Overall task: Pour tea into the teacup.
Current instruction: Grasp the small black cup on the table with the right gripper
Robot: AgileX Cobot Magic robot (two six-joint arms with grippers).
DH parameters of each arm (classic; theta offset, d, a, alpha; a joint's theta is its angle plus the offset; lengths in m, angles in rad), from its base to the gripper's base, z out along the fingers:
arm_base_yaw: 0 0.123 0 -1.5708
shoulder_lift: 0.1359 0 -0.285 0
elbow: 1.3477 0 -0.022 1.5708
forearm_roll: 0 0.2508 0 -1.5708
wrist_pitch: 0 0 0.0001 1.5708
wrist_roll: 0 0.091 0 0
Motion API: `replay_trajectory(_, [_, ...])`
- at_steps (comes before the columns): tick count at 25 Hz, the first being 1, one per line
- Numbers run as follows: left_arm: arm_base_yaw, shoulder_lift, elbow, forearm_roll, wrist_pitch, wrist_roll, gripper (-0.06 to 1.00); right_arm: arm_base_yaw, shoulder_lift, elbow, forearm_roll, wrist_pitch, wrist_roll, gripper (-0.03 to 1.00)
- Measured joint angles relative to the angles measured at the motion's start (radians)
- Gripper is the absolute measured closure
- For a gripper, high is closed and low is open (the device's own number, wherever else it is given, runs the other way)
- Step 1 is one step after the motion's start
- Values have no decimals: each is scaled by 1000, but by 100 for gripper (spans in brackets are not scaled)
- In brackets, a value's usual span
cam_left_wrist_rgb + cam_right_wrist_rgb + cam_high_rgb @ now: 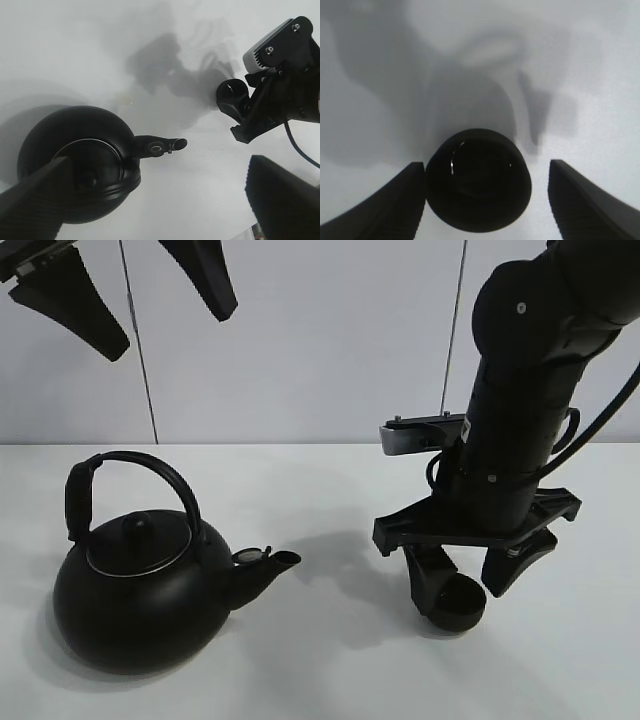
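Observation:
The small matte-black teacup (462, 604) stands upright on the white table at the right, and looks empty in the right wrist view (477, 187). My right gripper (470, 582) is open and straddles it: one finger (385, 205) is right beside the cup, the other (592, 202) stands apart from it. The big black kettle (150, 590) with an arched handle sits at the left, its spout (275, 562) pointing towards the cup. My left gripper (150, 295) hangs open and empty high above the kettle (80, 170). The cup also shows in the left wrist view (231, 92).
The white tabletop (330, 660) spreads between the kettle and the cup. A white panelled wall (300, 340) stands behind the table. The right arm (520, 420) rises above the cup.

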Motion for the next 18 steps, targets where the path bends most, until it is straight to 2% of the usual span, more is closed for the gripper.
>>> replay_trajectory(10, [0, 0, 0, 0, -1, 0, 28, 0, 45, 0, 19, -9, 7, 49])
replay_trajectory(13, [0, 0, 0, 0, -1, 0, 28, 0, 46, 0, 19, -17, 7, 56])
replay_trajectory(18, [0, 0, 0, 0, -1, 0, 28, 1, 46, 0, 19, -29, 7, 57])
